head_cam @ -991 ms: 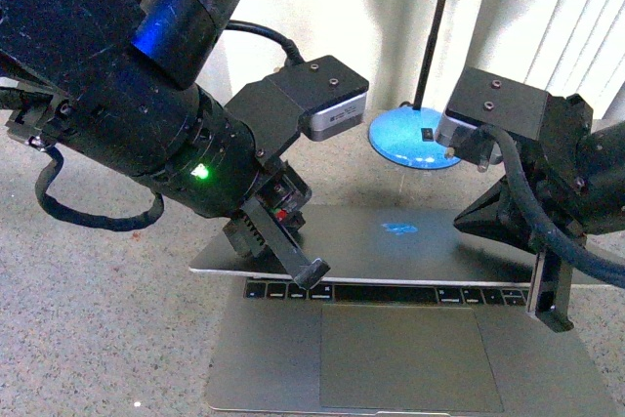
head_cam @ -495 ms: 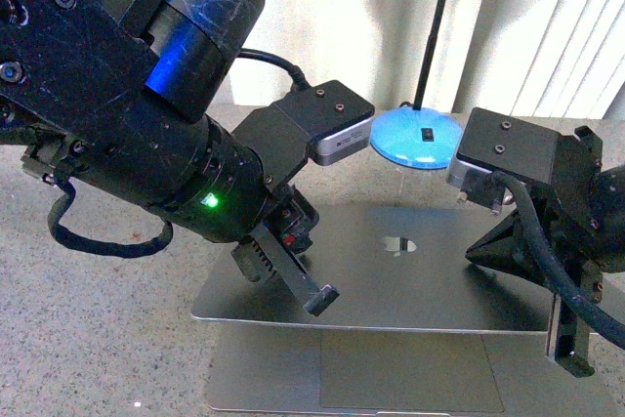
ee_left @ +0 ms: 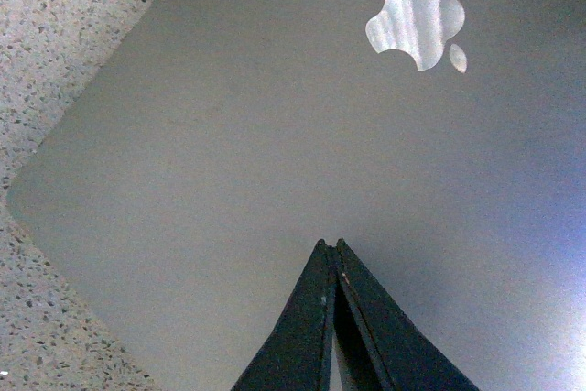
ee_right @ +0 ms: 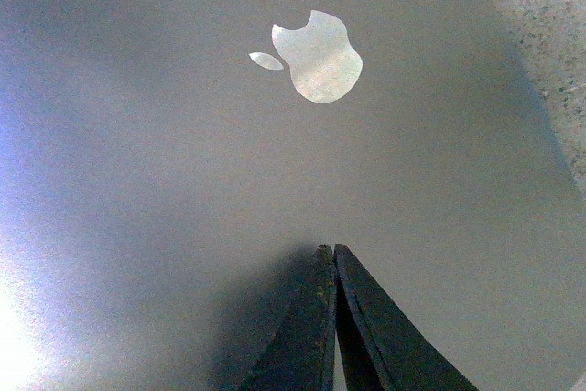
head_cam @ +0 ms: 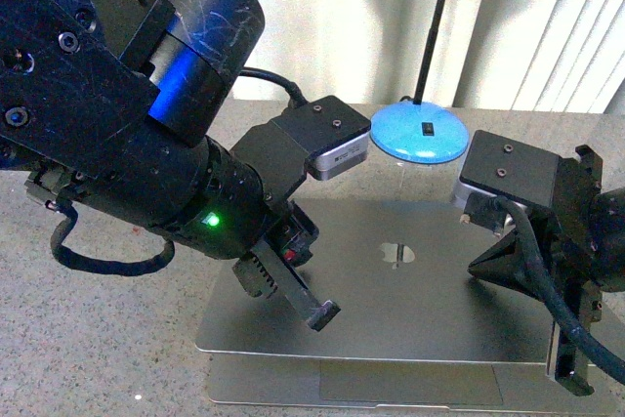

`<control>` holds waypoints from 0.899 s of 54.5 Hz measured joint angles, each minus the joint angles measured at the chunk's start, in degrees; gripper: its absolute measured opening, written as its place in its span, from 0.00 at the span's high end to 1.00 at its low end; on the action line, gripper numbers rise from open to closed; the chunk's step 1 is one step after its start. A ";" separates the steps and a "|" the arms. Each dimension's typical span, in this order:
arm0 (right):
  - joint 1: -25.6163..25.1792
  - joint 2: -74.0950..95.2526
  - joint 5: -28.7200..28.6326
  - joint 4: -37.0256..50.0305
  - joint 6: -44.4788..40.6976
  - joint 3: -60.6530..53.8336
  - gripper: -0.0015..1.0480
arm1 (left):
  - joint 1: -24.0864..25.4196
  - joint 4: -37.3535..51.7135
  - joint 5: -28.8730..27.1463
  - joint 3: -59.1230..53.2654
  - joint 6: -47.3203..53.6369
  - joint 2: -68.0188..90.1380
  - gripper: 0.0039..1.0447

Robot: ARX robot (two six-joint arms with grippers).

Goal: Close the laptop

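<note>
Left gripper [head_cam: 319, 315] clenched, nothing in it. Left wrist view shows both fingers [ee_left: 302, 327] pressed together over bare lid [ee_left: 229, 135]. Right gripper [head_cam: 570, 378] same: jaws closed, empty, tip down over the middle of the lid's right half. Both look to be on or just above the lid, but I can't confirm contact from any view.

Laptop [head_cam: 430, 300] sits on the speckled table [head_cam: 107, 339], with the lamp [head_cam: 420, 134] just behind it. Lid is nearly flat, logo [head_cam: 395, 253] facing up. A strip of base [head_cam: 273, 383] shows in front of the lid's near edge, so my read is it's not fully seated and a last bit of travel is left.

Risks from here:
- Tips are narrow and hard, and the lid is smooth metal. Any sideways drag while pressing means slip and scratches.
- Both tips sit well back from the near edge, but if one slips off, a finger could end up wedged between lid and base with the lid coming down on it.
- Arms pushing at different rates would twist the lid and load the hinge.
- Pressing on after the lid bottoms out puts point load on the screen underneath.
- A push with a forward component, not straight down, could slide the whole laptop on the table toward the lamp.
</note>
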 joint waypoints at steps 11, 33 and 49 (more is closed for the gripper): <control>-0.26 1.49 -0.48 2.21 0.85 -0.59 0.97 | -0.07 0.85 0.15 -1.22 -0.39 0.11 0.97; -0.33 3.04 -0.90 3.32 1.75 -0.61 0.97 | -0.39 4.70 0.83 -3.54 -2.78 3.15 0.97; -0.04 4.63 -0.85 4.09 2.21 -0.63 0.97 | -0.28 6.14 1.25 -4.04 -3.61 4.42 0.97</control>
